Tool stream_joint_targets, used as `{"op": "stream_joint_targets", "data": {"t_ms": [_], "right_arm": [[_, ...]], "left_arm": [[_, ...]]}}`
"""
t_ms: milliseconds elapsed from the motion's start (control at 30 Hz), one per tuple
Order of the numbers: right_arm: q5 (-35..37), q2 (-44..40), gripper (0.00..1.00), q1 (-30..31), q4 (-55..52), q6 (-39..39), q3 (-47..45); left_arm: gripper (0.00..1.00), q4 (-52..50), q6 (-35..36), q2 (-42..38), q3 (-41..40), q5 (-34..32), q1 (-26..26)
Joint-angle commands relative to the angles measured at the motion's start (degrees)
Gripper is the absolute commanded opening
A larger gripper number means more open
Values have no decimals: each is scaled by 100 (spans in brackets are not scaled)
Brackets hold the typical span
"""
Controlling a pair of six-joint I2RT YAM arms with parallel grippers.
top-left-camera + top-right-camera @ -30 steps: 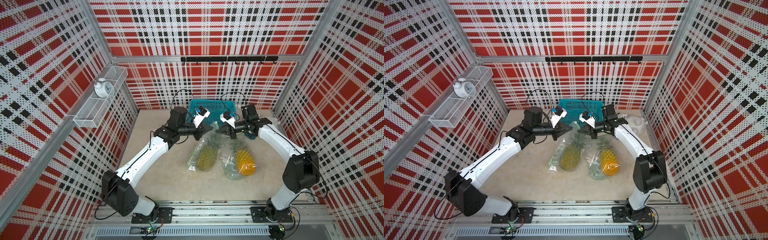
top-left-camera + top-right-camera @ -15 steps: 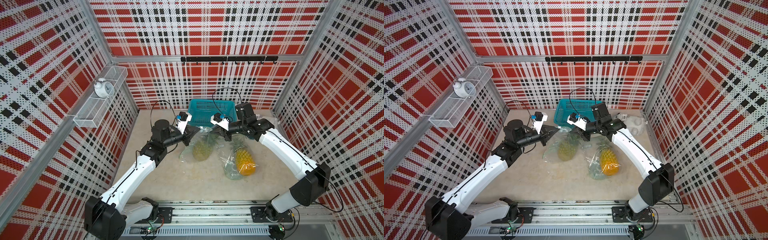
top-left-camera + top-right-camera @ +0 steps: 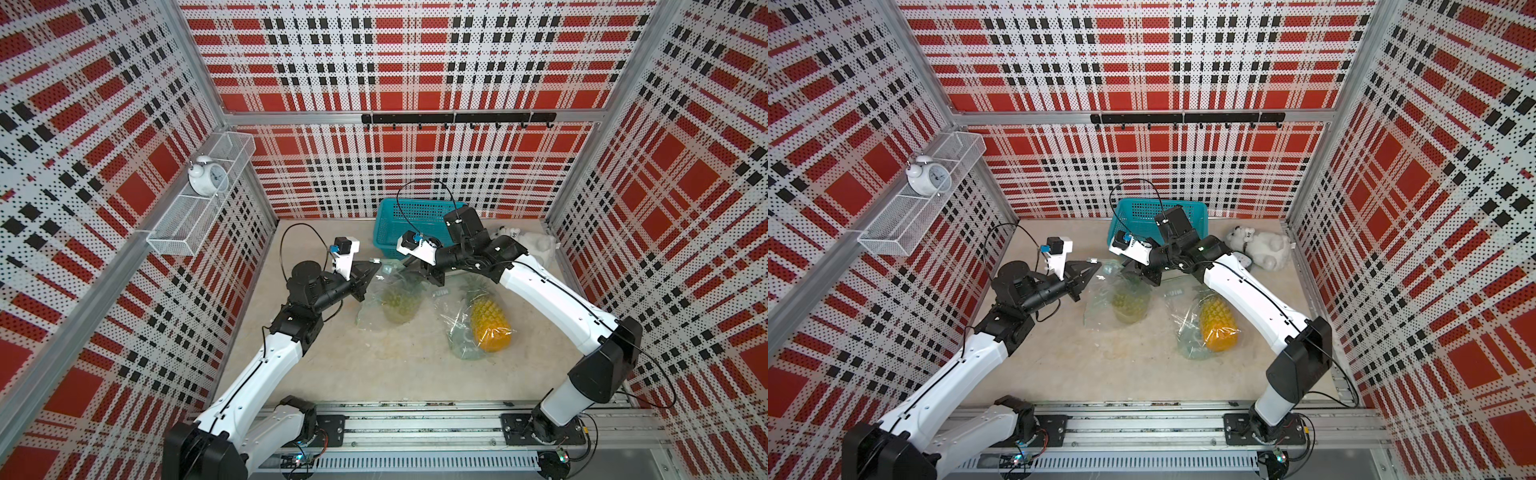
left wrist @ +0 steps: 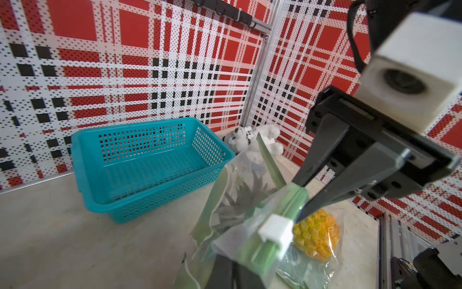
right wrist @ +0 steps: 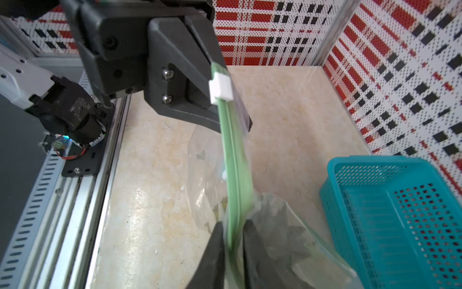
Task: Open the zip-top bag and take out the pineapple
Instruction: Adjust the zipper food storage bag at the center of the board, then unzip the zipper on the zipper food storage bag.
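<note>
The big pale desk (image 3: 374, 365) has two robot arms reaching in over it from the near side. A blue-green basket (image 3: 395, 224) sits at the back of the desk by the wall, with nothing in it. In front of the basket, between the two arms, is the zip-top bag (image 3: 370, 303). Its top is held up in the air and the rest hangs down to the desk. The pineapple (image 3: 401, 305) is inside this bag, with its leaves pointing up. A second clear bag (image 3: 457, 336) lies flat on the desk just beside it, nearer the right arm, with an orange pineapple (image 3: 490, 328) in it. A white plush toy (image 3: 1262, 249) lies in the back corner on the right. A small white clock (image 3: 206, 180) stands on a wire shelf (image 3: 187, 224) on the left wall. The left fingers (image 5: 180, 82) are clenched on one end of the bag's green zip strip (image 5: 235, 162), right by the little white slider (image 5: 220, 87). The right fingers (image 5: 212, 257) stand one on each side of the same strip, farther along. I cannot tell if they are squeezing it or only close to it.
</note>
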Motion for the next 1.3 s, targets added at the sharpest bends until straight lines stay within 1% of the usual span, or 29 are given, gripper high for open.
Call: {"op": "stream_joint_targets", "data": {"t_ms": [0, 33, 67, 233, 333, 533, 700, 867, 967, 1033, 1067, 1100, 1200, 1267], "right_arm": [[-220, -17, 31, 16, 108, 68, 246], [-277, -45, 38, 21, 123, 69, 280], [-303, -56, 42, 27, 152, 80, 313], [-332, -9, 53, 131, 181, 57, 580], [-174, 138, 58, 261, 135, -20, 789], [6, 527, 64, 536, -71, -183, 1263], [89, 738, 64, 635, -124, -233, 1369], [249, 845, 63, 730, -72, -265, 1403], [507, 933, 59, 825, -26, -284, 1453], [680, 984, 52, 871, 70, -275, 1460], [747, 1005, 47, 890, 122, -252, 1461], [765, 1023, 44, 898, 155, -256, 1463], [746, 1048, 40, 916, 226, -249, 1478], [746, 1059, 39, 917, 254, -248, 1491]], "left_arm": [[0, 142, 53, -92, -16, 51, 72], [0, 84, 77, -99, -6, 61, 77], [0, 60, 110, -87, -4, 72, 78], [0, -39, 224, -88, 72, 406, 77], [0, -91, 254, -98, 109, 533, 78], [0, -234, 247, -94, 181, 445, 87], [0, -272, 163, -102, 181, 160, 136], [0, -280, 136, -116, 165, 88, 161], [0, -289, 147, -145, 160, 112, 165], [0, -304, 164, -167, 160, 120, 169], [0, -328, 178, -181, 159, 108, 170], [0, -348, 194, -192, 156, 112, 174], [0, -414, 242, -203, 159, 108, 183], [0, -453, 266, -212, 167, 119, 190]]}}
